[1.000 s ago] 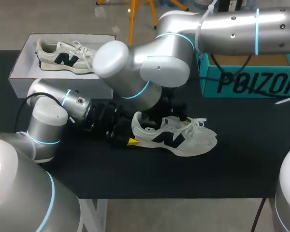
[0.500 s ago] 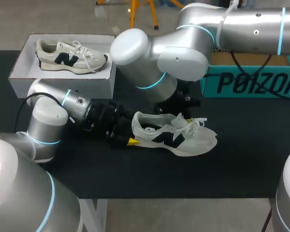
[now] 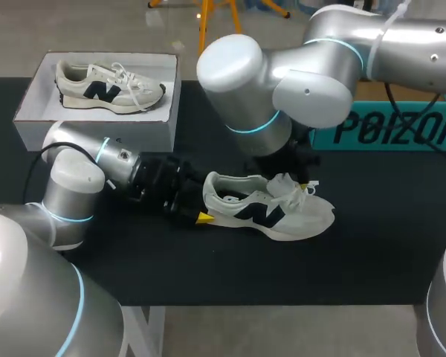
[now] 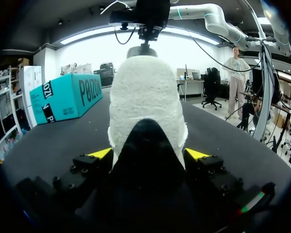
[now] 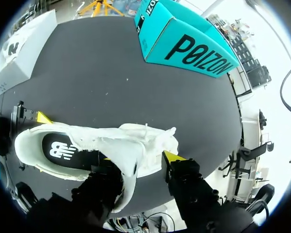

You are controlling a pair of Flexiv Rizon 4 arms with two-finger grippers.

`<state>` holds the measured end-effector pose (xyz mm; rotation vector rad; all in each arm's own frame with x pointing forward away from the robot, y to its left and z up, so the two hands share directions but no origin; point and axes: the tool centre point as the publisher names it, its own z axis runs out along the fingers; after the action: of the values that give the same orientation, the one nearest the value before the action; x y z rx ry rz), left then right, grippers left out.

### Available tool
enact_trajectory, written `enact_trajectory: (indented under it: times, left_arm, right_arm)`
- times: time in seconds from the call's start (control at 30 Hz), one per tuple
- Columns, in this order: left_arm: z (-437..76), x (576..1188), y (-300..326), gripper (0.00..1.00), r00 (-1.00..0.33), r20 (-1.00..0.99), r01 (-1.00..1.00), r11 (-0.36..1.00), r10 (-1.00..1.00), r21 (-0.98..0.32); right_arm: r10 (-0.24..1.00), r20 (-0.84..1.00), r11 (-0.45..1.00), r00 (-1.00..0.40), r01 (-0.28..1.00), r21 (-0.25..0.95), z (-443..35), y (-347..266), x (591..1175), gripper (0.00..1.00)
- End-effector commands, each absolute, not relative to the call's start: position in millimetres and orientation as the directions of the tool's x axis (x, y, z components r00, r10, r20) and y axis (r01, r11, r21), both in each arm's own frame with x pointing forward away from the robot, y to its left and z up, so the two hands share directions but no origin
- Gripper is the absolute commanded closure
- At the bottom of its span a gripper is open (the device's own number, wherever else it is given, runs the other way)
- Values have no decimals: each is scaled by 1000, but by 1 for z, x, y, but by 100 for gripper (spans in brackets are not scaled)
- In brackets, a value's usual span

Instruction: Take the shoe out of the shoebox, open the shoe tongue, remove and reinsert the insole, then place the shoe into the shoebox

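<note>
right end effector [image 5: 138,157] partly behind shoe [image 5: 117,142]

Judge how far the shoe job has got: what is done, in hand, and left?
Done: one white sneaker with a dark logo lies on the black table, out of the white cardboard shoebox. In hand: the left gripper is shut on its heel, and the right gripper is at the tongue. Left: the dark insole is inside the shoe, so removing, reinserting and boxing remain.
</note>
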<state>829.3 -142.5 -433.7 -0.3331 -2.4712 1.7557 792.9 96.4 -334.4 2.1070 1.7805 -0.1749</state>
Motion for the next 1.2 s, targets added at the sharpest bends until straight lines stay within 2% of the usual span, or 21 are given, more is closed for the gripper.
enact_trajectory:
  times: [0.03,0.07,0.1,0.13,0.17,0.2,0.23,0.27,0.8,1.03,1.07,1.1,1.13,1.2]
  left_arm:
    - [-436,831,-144,100,-971,-49,123,316,233,-941]
    - [-436,831,-144,100,-971,-49,123,316,233,-941]
    - [-436,831,-144,100,-971,-49,123,316,233,-941]
    - [-436,831,-144,100,-971,-49,123,316,233,-941]
    - [-436,831,-144,100,-971,-49,123,316,233,-941]
    - [-436,831,-144,100,-971,-49,123,316,233,-941]
    - [-436,831,-144,100,-971,-49,123,316,233,-941]
    - [-436,831,-144,100,-971,-49,123,316,233,-941]
    - [-436,831,-144,100,-971,-49,123,316,233,-941]
    - [-436,831,-144,100,-971,-49,123,316,233,-941]
    - [-436,831,-144,100,-971,-49,123,316,233,-941]
    - [-436,831,-144,100,-971,-49,123,316,233,-941]
    - [-436,831,-144,100,-971,-49,123,316,233,-941]
    - [-436,831,-144,100,-971,-49,123,316,233,-941]
  right_arm:
    - [927,-328,-114,182,970,217,-327,104,788,11]
    - [928,-326,-111,180,970,218,-325,106,788,18]
    - [931,-319,-108,177,969,222,-322,108,788,20]
    - [935,-310,-104,172,969,224,-319,110,787,31]
    - [936,-309,-100,169,969,226,-317,112,786,47]
    - [937,-307,-95,165,969,229,-315,113,786,53]
    - [943,-295,-92,157,971,222,-315,114,786,71]
    - [944,-291,-92,156,971,222,-314,114,786,100]
    - [945,-217,-211,246,962,172,-324,59,790,100]
    - [962,-159,-196,222,967,162,-317,65,787,100]
    - [969,-131,-187,207,971,150,-313,68,786,60]
    - [979,-104,-160,176,977,142,-308,71,784,4]
    - [988,-85,-119,131,983,141,-303,75,781,0]
    - [999,1,-33,33,993,114,-291,83,775,0]
